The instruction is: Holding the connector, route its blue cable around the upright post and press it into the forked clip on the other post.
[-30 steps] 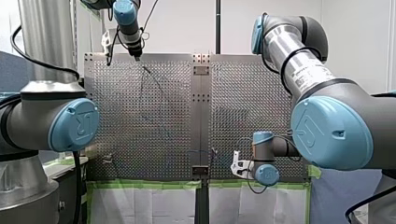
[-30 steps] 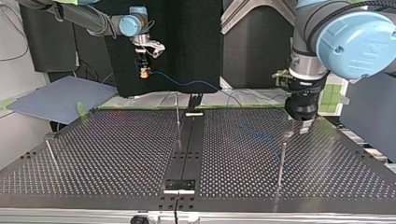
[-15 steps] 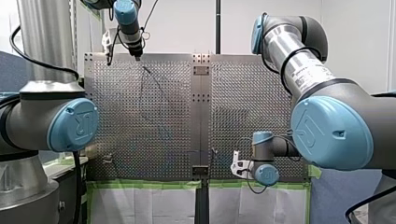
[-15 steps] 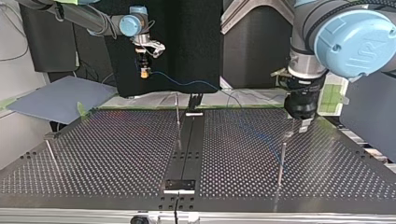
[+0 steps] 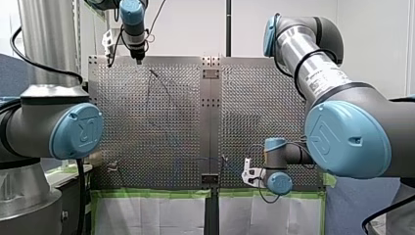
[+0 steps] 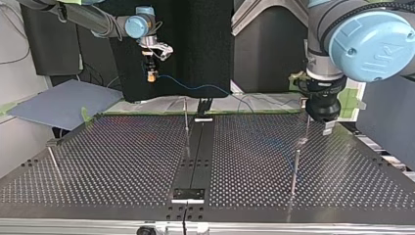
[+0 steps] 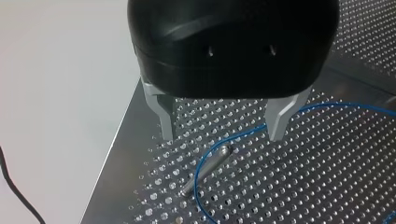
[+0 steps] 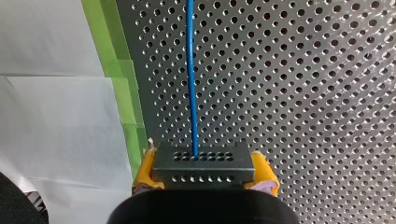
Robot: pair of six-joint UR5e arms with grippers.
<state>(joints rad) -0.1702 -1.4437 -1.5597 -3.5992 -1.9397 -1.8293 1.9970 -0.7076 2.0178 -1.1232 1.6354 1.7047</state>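
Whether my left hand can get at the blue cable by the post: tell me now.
Probably yes. My left hand hangs open over the blue cable where it bends round the post; nothing lies between, though the post stands close beside it.

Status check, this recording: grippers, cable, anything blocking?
Right gripper shut on connector, blue cable leading out. Left gripper open above post; cable curves past its tip. No blocker seen.

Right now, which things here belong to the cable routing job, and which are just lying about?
Job: connector, shut in my right gripper; blue cable; post beneath my left gripper, open; middle post, clip not discernible.
Lying about: blue-grey sheet beside the table; green tape along its edge.
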